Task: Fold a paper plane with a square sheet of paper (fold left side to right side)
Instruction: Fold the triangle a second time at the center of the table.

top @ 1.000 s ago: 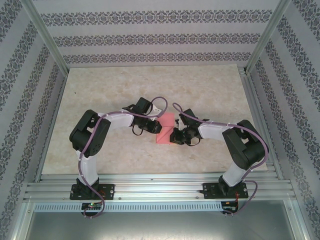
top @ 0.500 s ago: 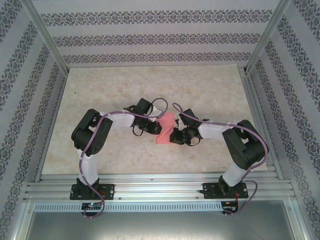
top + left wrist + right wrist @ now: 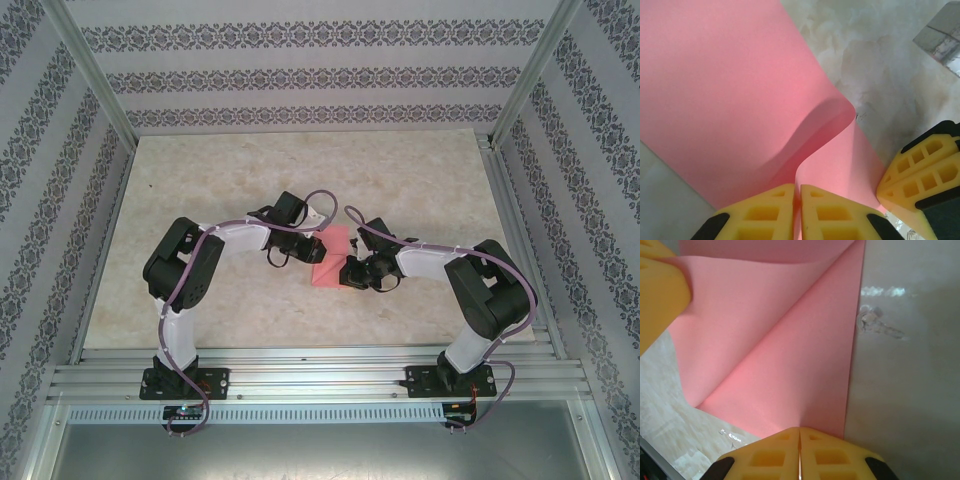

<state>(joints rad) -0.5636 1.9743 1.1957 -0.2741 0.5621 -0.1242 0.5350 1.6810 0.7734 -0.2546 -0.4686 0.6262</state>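
Shifted slightly toward 3 o'clock since the earlier frame, the left gripper (image 3: 797, 188) is pinched on the square sheet of paper (image 3: 715, 90) — that edge is lifted and curled. At the sheet's 4 o'clock, the right gripper (image 3: 800, 430) is clamped on the opposite edge — mid-table (image 3: 400, 180).

A beige marble-patterned tabletop (image 3: 250, 180) lies flat. White wall panels with grey floral stripes (image 3: 300, 70) rise behind it and along both its sides. Slanting aluminium posts (image 3: 92, 70) stand at its far corners. Ribbed aluminium rails (image 3: 320, 375) run along its near edge.
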